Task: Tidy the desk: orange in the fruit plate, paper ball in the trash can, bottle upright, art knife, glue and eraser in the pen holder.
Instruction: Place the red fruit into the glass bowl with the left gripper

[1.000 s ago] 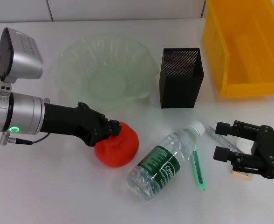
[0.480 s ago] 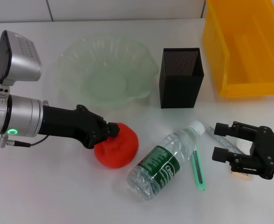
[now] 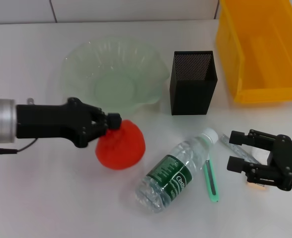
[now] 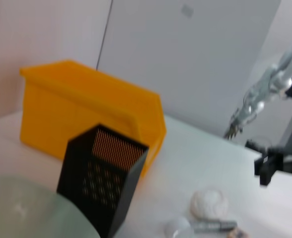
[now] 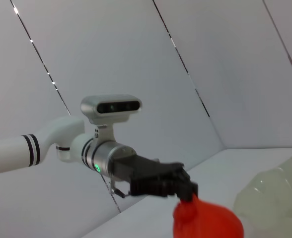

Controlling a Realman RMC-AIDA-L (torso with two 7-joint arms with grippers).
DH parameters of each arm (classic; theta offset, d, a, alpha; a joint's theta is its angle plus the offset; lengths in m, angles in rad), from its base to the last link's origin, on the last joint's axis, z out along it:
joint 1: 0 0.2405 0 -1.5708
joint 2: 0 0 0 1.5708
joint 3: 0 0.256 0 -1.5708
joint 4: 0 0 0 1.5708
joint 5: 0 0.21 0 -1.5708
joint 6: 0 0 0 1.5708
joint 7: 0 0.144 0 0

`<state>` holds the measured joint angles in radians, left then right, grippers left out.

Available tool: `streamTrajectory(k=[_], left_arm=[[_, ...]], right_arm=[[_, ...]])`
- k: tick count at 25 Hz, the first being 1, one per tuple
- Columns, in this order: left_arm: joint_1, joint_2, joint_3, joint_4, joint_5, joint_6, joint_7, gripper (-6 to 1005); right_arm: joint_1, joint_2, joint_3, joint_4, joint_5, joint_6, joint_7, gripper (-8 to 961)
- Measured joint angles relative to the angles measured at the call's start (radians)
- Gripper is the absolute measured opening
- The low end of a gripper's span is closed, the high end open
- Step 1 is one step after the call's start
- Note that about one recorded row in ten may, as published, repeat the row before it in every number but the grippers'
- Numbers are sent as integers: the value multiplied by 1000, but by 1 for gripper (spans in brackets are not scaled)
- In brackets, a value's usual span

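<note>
My left gripper is shut on the top of the red-orange orange, just in front of the pale-green fruit plate. In the right wrist view the orange hangs below those fingers. The bottle lies on its side, with the green glue beside it. My right gripper hovers open over the grey art knife and the eraser. The paper ball shows best in the left wrist view. Behind stand the black pen holder and the yellow trash can.
The table is white, with a white wall close behind the plate and the trash can. The pen holder stands between the plate and the trash can. Bare table lies at the front left.
My left arm has drawn back to the left and risen, carrying the orange up and left toward the plate. The right gripper has not moved.
</note>
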<state>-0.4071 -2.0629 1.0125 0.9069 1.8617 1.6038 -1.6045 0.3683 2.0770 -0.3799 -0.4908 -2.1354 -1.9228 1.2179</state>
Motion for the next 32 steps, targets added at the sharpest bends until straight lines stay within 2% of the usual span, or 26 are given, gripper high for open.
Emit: streamTrajectory(k=[2, 6, 7, 12, 14, 17, 22, 26, 28, 29, 30, 31, 32], left_arm=[[-4, 0, -66, -5, -9, 44, 14, 36], [-8, -1, -95, -7, -15, 57, 21, 36], [-40, -3, -159, -27, -98, -5, 38, 36], [-98, -1, -189, -109, -177, -130, 64, 35], [-112, -1, -192, -129, -180, -165, 67, 35], [-188, -1, -189, -235, -140, -302, 63, 34], [-222, -7, -190, -295, -95, -381, 69, 55], [-217, -8, -192, -296, -100, -380, 72, 160], [-176, 1, -201, -293, -152, -333, 66, 227], [-176, 1, -201, -293, -152, -333, 66, 260], [-162, 8, -202, -289, -172, -302, 66, 293], [-136, 34, -201, -284, -187, -189, 72, 322], [-126, 51, -194, -284, -177, -112, 76, 350]], right_arm=[[1, 0, -3, 0, 0, 0, 0, 749], [5, 0, -6, 3, 0, 1, -1, 749], [6, 0, -6, 10, 0, 1, -1, 749], [0, 1, -7, 24, 0, 1, -1, 749], [-4, 1, -4, 30, 0, 1, -1, 749], [-18, 1, 0, 48, 0, 2, -12, 749], [-22, 2, 0, 76, 0, 2, -27, 749], [-20, 2, 4, 77, 7, -3, -23, 749], [-15, 0, 10, 79, 20, -14, -2, 749], [-11, -1, 15, 79, 28, -27, 16, 749], [-7, -4, 19, 78, 34, -40, 32, 749], [-1, -9, 26, 73, 45, -66, 59, 749], [3, -15, 32, 66, 57, -87, 84, 748]])
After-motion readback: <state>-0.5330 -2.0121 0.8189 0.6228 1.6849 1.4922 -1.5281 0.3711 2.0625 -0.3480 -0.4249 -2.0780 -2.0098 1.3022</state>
